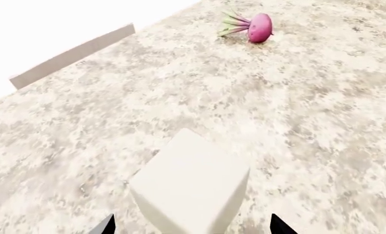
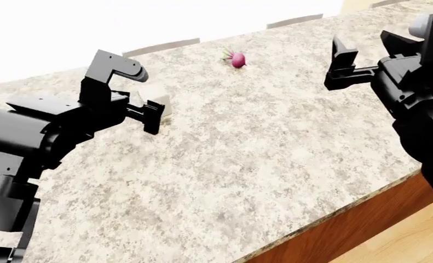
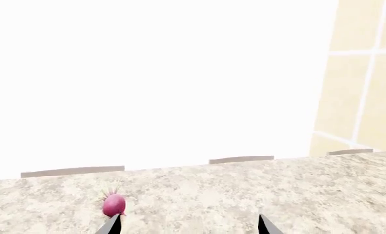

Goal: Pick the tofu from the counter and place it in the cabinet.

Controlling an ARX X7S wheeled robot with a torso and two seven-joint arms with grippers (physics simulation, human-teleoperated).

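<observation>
Left-arm approach to the tofu (image 1: 191, 187). The off-white block rests on the granite tabletop (image 2: 260, 148), well short of the pink radish (image 1: 256, 27), which lies farther toward the tabletop's far edge. My left gripper (image 1: 193, 225) straddles the block: 2 dark fingers (image 1: 280, 225) show on either side of it, spread wider than the block and apart from its faces, so nothing is gripped yet. My right gripper (image 3: 187, 225) hangs above the tabletop, well apart from the tofu, its 2 tips spread and empty.

Handling, as I judge it: the block looks light, soft and easily crushed, with smooth faces that may slip. I would close on the 2 opposite flat side faces, low and centred, with gentle pressure, avoiding the corners. The cabinet is in view.
</observation>
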